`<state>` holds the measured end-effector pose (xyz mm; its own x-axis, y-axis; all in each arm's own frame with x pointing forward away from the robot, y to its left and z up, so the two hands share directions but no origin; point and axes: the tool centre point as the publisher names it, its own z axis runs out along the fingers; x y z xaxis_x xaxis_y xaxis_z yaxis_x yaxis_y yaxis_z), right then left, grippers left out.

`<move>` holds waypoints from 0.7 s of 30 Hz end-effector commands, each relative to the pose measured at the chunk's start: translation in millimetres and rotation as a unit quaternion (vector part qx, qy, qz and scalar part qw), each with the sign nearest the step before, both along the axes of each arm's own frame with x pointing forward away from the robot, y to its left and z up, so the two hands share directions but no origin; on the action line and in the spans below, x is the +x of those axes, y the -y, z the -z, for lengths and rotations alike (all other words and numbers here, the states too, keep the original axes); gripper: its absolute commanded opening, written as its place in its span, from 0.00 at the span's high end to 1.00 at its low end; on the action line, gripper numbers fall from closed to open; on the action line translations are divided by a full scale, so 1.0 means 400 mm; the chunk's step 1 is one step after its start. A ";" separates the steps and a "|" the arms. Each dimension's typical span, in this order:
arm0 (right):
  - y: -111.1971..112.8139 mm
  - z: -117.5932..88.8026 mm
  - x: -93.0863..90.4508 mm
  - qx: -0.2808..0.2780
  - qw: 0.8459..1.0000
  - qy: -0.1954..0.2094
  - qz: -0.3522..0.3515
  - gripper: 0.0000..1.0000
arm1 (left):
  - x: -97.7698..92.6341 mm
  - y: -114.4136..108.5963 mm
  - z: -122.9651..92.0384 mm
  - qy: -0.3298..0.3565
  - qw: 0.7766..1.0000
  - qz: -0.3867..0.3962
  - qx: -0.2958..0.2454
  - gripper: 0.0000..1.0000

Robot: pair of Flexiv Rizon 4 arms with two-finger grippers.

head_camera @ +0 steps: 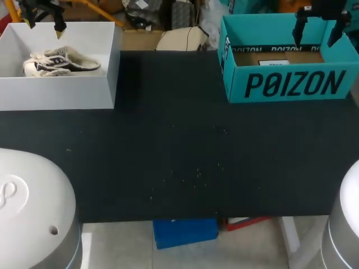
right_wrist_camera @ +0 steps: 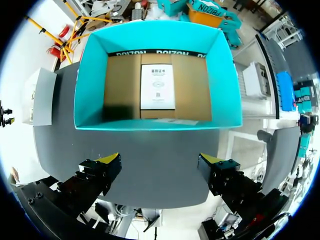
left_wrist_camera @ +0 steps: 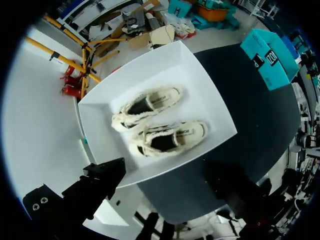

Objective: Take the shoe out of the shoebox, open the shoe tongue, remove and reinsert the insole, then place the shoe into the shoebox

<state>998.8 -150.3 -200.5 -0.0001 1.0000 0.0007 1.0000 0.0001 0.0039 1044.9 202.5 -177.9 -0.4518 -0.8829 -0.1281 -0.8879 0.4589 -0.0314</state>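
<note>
My left jaws hang released above the white box (head_camera: 56, 92), which sits at the far left corner of the black table (head_camera: 179, 162). My left fingers (head_camera: 58, 28) stand well apart with nothing between them, and they touch neither the box nor what lies in it. Seen from my left wrist, the white box (left_wrist_camera: 212, 107) is open-topped and holds a pair of cream shoes with dark linings. They lie side by side on their soles, both pointing the same way: one shoe (left_wrist_camera: 150, 102) toward the far wall, the other shoe (left_wrist_camera: 172, 137) nearer my fingers (left_wrist_camera: 102, 182). Those fingers are in shadow there, so I cannot make out their yellow tips, though the gap between them looks wide. From above, the pair (head_camera: 61, 64) lies about midway across its box. My right jaws are likewise released and grasp nothing, hanging over the teal box (head_camera: 291, 84) at the table's far right. From my right wrist, the teal box (right_wrist_camera: 92, 75) lies open ahead of my right fingers (right_wrist_camera: 102, 170), which are spread wide. It has a brown cardboard floor with a white printed sheet (right_wrist_camera: 157, 86) lying flat in the middle. The two boxes are well apart.
</note>
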 end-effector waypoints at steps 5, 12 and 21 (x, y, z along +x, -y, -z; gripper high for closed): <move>0.000 -0.001 0.001 0.000 1.000 0.000 0.000 0.00 | -0.024 -0.026 -0.004 0.047 0.822 0.566 -0.037 0.00; 0.000 -0.001 0.001 0.000 1.000 0.000 0.000 0.00 | -0.024 -0.026 -0.004 0.049 0.811 0.582 -0.038 0.00; 0.000 -0.001 0.001 0.000 1.000 0.000 0.000 0.00 | 0.010 -0.059 0.044 0.026 0.796 0.604 -0.037 0.52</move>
